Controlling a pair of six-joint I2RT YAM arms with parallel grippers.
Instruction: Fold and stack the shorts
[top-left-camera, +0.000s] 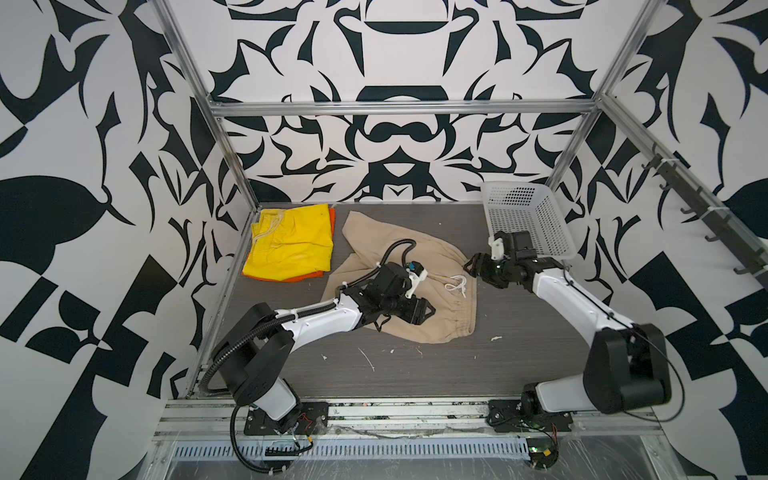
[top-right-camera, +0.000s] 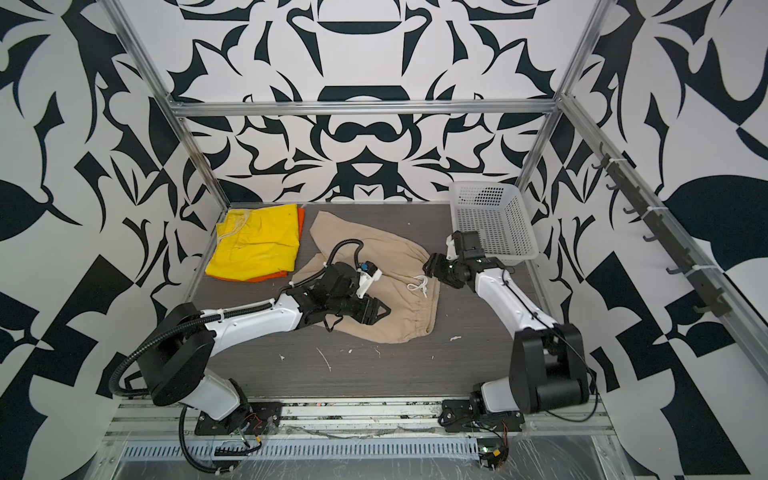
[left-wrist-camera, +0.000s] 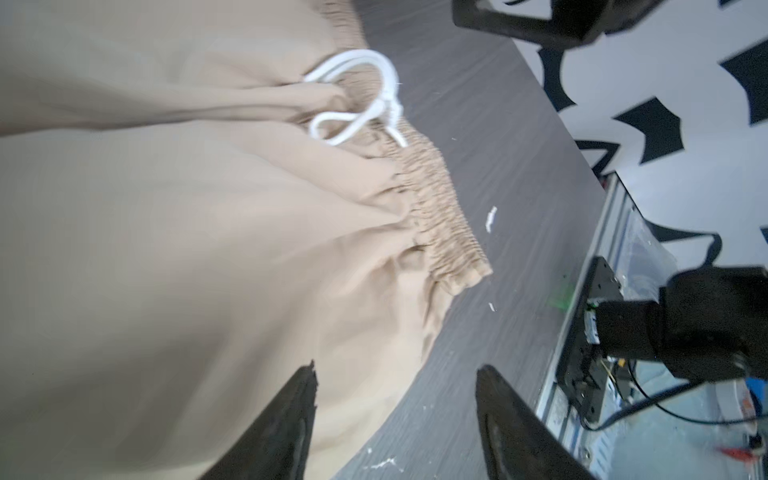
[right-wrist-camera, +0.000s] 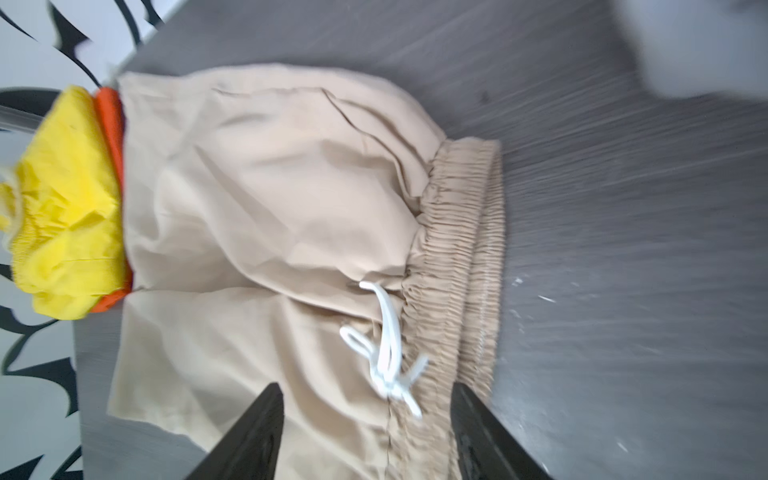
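Note:
The beige shorts (top-left-camera: 440, 320) (top-right-camera: 399, 320) lie crumpled at mid table, their gathered waistband (left-wrist-camera: 440, 216) (right-wrist-camera: 457, 249) turned right, with a white drawstring (top-left-camera: 457, 284) (right-wrist-camera: 386, 353). My left gripper (top-left-camera: 430, 311) (left-wrist-camera: 398, 368) hovers open over their near edge, one finger above the cloth and the other above bare table. At the waistband's far right end, my right gripper (top-left-camera: 469, 266) (right-wrist-camera: 365, 386) is open, with nothing held. At the back left, the yellow shorts (top-left-camera: 291, 241) (top-right-camera: 257, 241) lie folded on the orange shorts (top-left-camera: 307, 276) (right-wrist-camera: 110, 120).
A white perforated basket (top-left-camera: 523, 220) (top-right-camera: 490, 220) stands tilted at the back right, just behind my right wrist. White flecks dot the grey table (top-left-camera: 415, 374) toward its front. Metal frame posts and patterned walls close in three sides.

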